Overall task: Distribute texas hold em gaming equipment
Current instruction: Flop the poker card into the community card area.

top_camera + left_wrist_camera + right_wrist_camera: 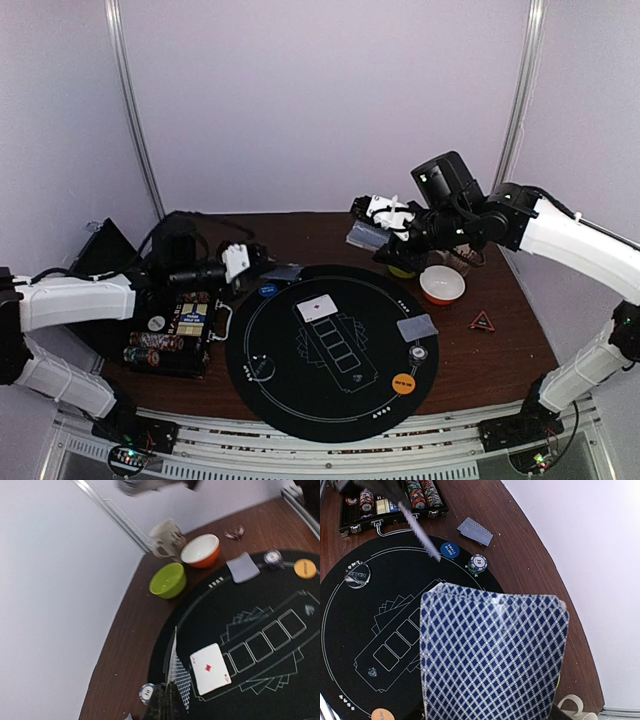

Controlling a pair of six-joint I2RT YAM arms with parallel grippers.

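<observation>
Green bowl, white-and-orange bowl and patterned mug bunched near the far right corner of the brown table. Round black mat mid-table, reaching the near edge. Open black case by the left edge.

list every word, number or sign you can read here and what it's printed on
"SMALL BLIND": on the blue disc
"DEALER": on the clear disc
"10": on the blue-and-white chip
One red diamond pip: on the face-up card; its corner marks are too small to read
Too blurred or small to read: the orange disc, the chip-case label, and the white lettering on the black mat
</observation>
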